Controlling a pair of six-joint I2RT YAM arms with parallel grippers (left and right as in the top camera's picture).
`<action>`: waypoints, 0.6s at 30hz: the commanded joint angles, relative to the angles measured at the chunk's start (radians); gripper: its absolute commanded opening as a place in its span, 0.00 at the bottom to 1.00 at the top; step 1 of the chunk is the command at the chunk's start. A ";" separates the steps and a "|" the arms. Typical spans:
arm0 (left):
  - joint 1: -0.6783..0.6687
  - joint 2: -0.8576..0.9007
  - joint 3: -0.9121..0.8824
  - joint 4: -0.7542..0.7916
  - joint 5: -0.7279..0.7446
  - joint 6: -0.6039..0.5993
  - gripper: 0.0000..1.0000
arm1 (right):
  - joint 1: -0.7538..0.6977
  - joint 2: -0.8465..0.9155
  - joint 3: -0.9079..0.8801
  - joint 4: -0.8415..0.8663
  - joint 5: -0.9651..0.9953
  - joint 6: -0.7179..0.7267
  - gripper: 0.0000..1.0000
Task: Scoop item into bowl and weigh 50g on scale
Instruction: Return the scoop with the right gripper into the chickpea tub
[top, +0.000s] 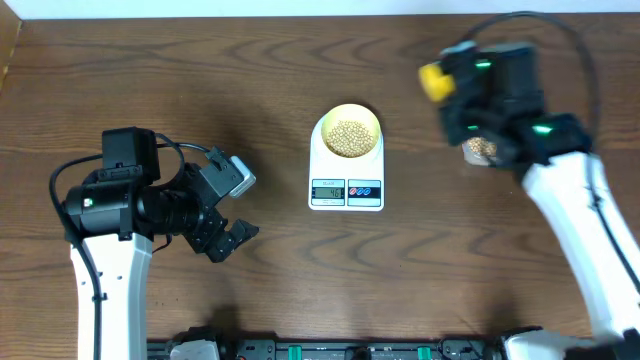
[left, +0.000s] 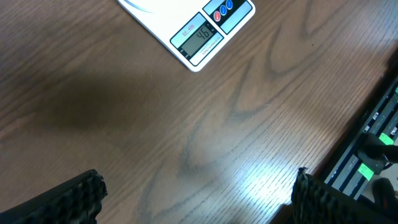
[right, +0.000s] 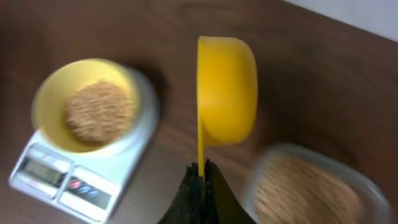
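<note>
Soybeans (top: 348, 137) fill the cream bowl (top: 348, 108) on the scale (top: 346, 192) — display reads maybe 46, a touch short — right gripper (right: 200, 171) pinching the yellow scoop (right: 227, 87) by the tub (right: 311, 186), left gripper (top: 240, 203) spread idle.

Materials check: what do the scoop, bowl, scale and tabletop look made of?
scoop: likely plastic; uniform bright yellow, soft sheen.
bowl: probably plastic, pale yellow, matte; the blur leaves ceramic open.
scale: smooth white housing that looks like plastic.
tabletop: brown wood grain with a glossy glare patch; solid wood, veneer or laminate, cannot tell.
</note>
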 joint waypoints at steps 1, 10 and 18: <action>0.004 0.001 -0.008 0.000 -0.002 0.024 0.98 | -0.135 -0.046 0.019 -0.074 0.016 0.146 0.01; 0.004 0.001 -0.008 0.000 -0.002 0.024 0.98 | -0.290 -0.025 0.013 -0.245 0.124 0.283 0.01; 0.004 0.001 -0.008 0.000 -0.002 0.024 0.98 | -0.227 0.113 0.013 -0.270 0.271 0.279 0.01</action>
